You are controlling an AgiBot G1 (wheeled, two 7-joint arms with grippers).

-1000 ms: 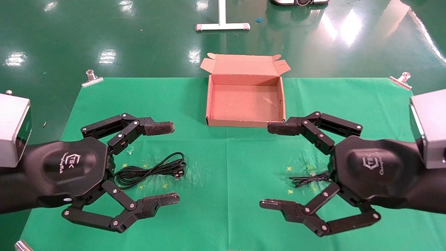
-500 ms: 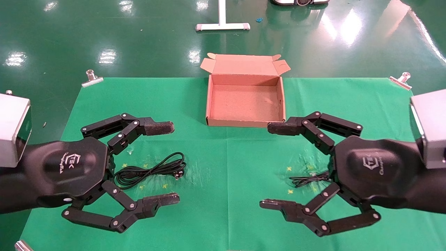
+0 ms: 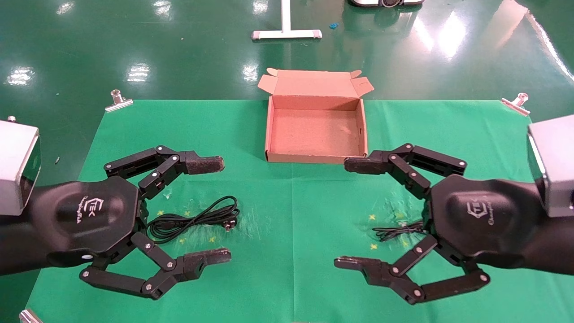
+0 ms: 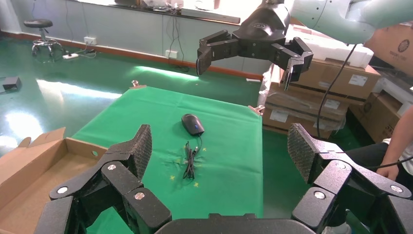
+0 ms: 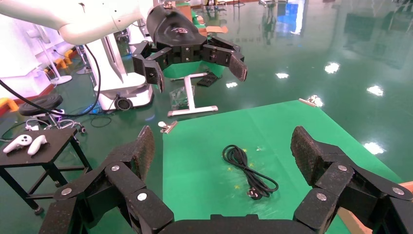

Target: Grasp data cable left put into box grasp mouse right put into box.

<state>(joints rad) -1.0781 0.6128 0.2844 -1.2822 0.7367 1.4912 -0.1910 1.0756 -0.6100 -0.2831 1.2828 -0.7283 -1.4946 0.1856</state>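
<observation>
While both grippers hang open, head view: left gripper [image 3: 213, 211] over data cable [image 3: 193, 220], box [image 3: 314, 157] empty beyond. L wrist view: mouse [image 4: 192, 124] trails its cord [image 4: 189, 163]; you risk snagging it. R wrist view: a partial pinch may uncoil the cable.

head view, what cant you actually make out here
- The mouse: hidden behind the right end effector; only its thin cord shows. The left wrist view shows the mouse.
- The data cable: its near loop runs under the left end effector.
- The box: the near wall hides the adjoining strip of floor.
- The robot's own body: cut off by the bottom edge.
</observation>
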